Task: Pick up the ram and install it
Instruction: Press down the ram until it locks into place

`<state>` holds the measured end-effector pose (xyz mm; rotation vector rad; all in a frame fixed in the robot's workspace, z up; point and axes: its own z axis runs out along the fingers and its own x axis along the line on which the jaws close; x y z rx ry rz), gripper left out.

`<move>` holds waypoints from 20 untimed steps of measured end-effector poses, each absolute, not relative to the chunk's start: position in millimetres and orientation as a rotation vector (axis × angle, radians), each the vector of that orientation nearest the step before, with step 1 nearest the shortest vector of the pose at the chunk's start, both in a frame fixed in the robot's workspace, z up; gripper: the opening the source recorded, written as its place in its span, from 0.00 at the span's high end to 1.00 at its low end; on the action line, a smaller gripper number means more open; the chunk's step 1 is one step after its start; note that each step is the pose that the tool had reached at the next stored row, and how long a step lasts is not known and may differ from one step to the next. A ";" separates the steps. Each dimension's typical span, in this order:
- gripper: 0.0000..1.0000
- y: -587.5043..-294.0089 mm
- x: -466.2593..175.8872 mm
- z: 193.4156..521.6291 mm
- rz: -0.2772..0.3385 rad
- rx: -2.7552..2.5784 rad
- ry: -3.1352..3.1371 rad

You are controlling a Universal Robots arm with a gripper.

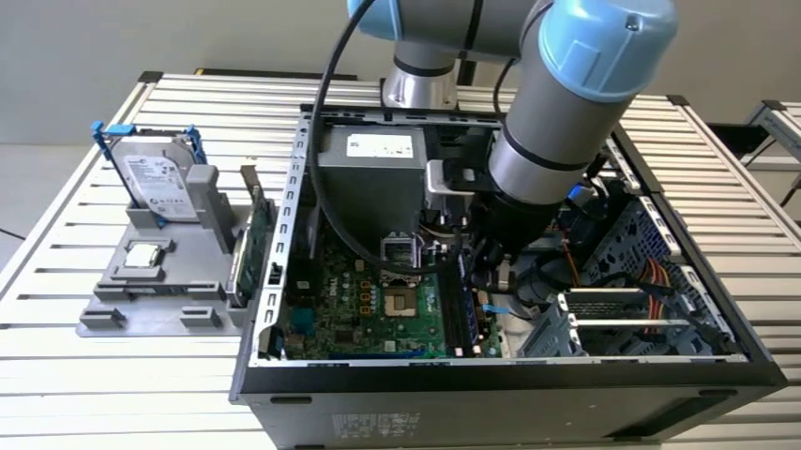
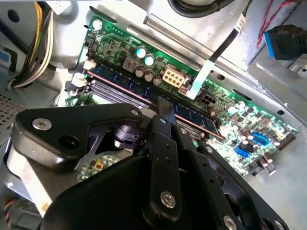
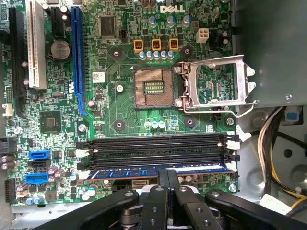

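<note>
The ram (image 3: 124, 171) is a long blue-black stick lying in the memory slot nearest the motherboard's (image 3: 115, 112) edge, level with the slot and its white end clips. In the second wrist view the ram (image 2: 192, 115) runs slantwise across the board. My gripper (image 3: 168, 176) is shut, its two black fingertips pressed together and resting on the stick's top edge near its middle. The tip of my gripper (image 2: 165, 106) touches the ram in the second wrist view as well. In the exterior view my gripper (image 1: 482, 277) reaches down into the open computer case (image 1: 288, 281), over the ram (image 1: 466, 314).
Several empty black memory slots (image 3: 153, 146) lie beside the ram, then the open CPU socket (image 3: 153, 88). The power supply (image 1: 375, 169) and a drive cage (image 1: 626, 323) crowd the arm. Outside the case, a grey holder (image 1: 150, 291) carries a hard drive (image 1: 163, 183) and a green card (image 1: 257, 248).
</note>
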<state>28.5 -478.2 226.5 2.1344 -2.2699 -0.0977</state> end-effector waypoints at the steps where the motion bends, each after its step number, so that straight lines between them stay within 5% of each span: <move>1: 1.00 -478.2 28.5 224.6 -0.098 2.135 -2.270; 10: 1.00 -478.3 28.5 218.9 -0.095 2.133 -2.268; 20: 1.00 -478.5 28.4 262.5 -0.100 2.132 -2.268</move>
